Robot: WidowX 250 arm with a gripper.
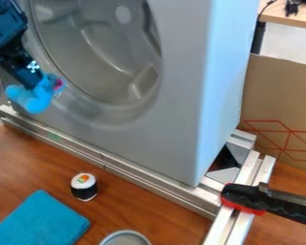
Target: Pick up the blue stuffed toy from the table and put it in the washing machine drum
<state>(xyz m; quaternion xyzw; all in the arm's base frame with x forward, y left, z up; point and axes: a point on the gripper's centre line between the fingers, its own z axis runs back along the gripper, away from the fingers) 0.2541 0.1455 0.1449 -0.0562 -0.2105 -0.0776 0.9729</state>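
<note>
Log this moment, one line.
gripper: upper left, by washer front, blue object at its tip; sushi roll toy: upright on wooden table; teal cloth: lower left; clamp: on metal rail

The lone camera looks down at a slant from fairly near, facing the grey machine's round hollow [95, 45] beyond the wooden bench [139, 201].

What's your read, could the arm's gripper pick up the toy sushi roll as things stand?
Probably not yet: the gripper seems occupied by a blue object. Otherwise, the way looks fairly free, with the sushi roll uncovered and only a low metal rail between.
</note>
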